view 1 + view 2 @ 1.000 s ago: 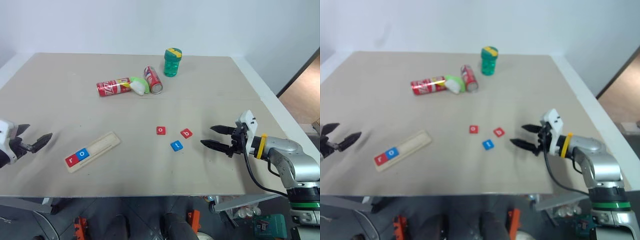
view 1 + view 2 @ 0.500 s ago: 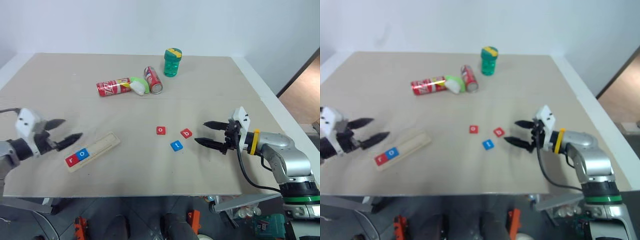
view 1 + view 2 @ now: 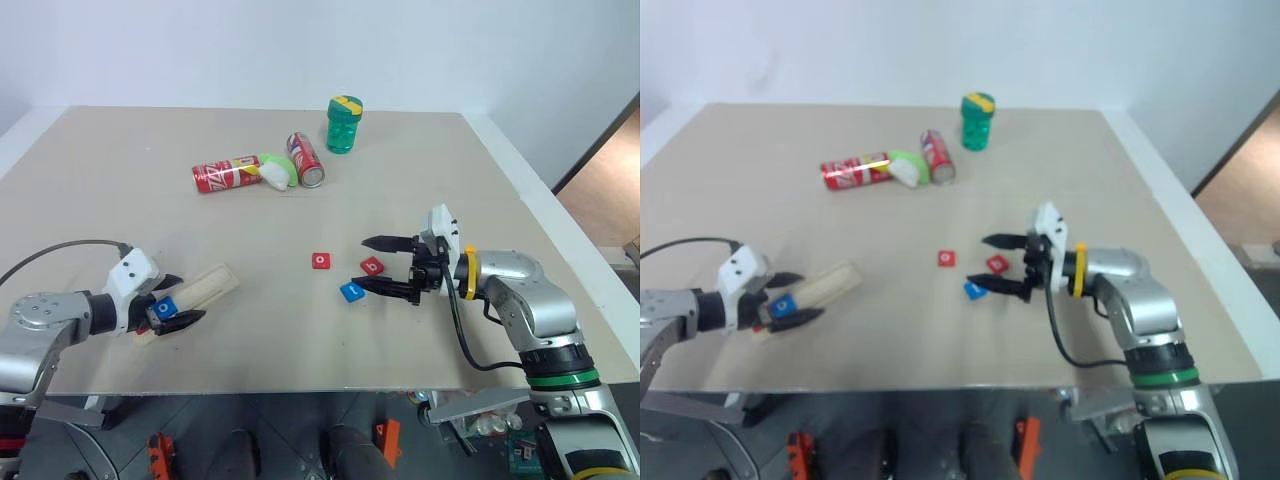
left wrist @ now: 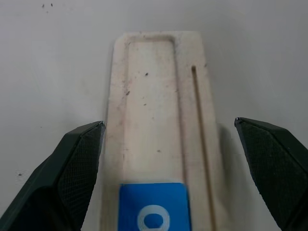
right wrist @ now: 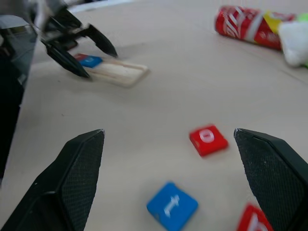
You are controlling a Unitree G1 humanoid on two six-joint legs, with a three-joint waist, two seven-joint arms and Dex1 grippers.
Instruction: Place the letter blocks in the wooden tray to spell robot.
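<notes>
Done: blue o tile (image 4: 153,213) sits in the wooden tray (image 4: 159,96) | Left: red o (image 3: 320,261), red b (image 3: 372,266), blue t (image 3: 352,291) lie loose on the bench (image 3: 450,180) | Left claw (image 3: 171,303) wide open around tray, holding nothing | Right claw (image 3: 386,265) wide open, empty, by b and t

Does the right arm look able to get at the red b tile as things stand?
Probably yes. The open right end effector stands right at the b tile, one finger either side, with only the blue t tile close by.
</notes>
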